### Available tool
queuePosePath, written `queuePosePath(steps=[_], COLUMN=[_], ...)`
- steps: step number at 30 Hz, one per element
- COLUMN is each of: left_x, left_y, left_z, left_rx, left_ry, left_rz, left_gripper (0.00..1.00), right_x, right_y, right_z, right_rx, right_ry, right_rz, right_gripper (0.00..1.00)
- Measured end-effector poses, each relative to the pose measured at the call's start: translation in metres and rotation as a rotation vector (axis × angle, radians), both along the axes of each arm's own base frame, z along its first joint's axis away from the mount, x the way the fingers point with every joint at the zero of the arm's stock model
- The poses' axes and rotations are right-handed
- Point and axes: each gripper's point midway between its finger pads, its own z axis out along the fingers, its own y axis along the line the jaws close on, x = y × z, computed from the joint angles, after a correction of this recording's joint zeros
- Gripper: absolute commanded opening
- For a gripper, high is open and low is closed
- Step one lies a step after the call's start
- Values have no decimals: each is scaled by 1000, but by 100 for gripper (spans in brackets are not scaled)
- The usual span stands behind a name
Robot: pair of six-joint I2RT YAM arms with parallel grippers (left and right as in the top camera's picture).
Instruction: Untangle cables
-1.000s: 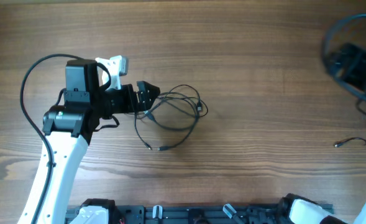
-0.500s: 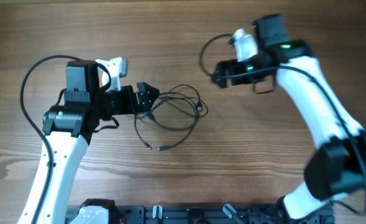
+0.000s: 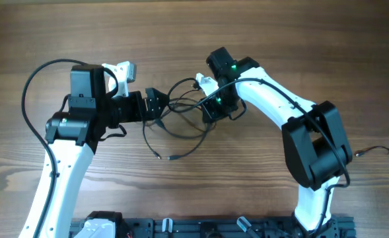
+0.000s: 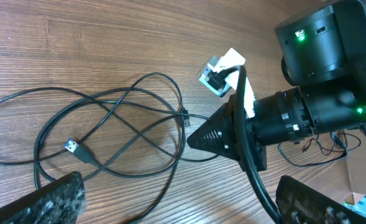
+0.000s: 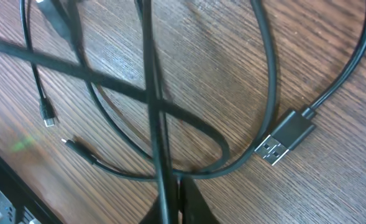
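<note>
Two robot arms are pictured over a loose tangle of thin black cables [image 3: 181, 118] lying near the middle of the wooden counter [image 3: 300, 39]. The left tool [image 3: 160, 106] is held wide, its two speckled fingers [image 4: 52, 199] spread to either side of the tangle's left loops. The right tool [image 3: 207, 114] is closed to a thin slit, its tip set at the tangle's right side; whether a strand is pinched there cannot be told. The right arm's own thick cable [image 4: 248, 155] is draped across that tool and partly blocks the left wrist view. Four plug ends are counted in the right wrist view: two flat wide plugs, one of them cut off by the picture's edge, and two small plugs [image 5: 48, 116]. One further thin cord [image 3: 378, 149] is seen well apart, at the counter's right edge.
</note>
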Motion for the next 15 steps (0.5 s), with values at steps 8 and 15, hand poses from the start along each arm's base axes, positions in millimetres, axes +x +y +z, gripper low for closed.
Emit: queuePosePath(steps=[8, 15], left_x=[0, 0], left_y=[0, 0], left_z=[0, 0], left_rx=[0, 0], left_ry=[0, 1], left_rz=[0, 0], left_gripper=[100, 100], right_x=[21, 9], right_y=[-55, -126], right_z=[82, 412], right_rx=[-225, 161], right_ry=[-265, -1180], right_rz=[-209, -623], right_gripper=[4, 4])
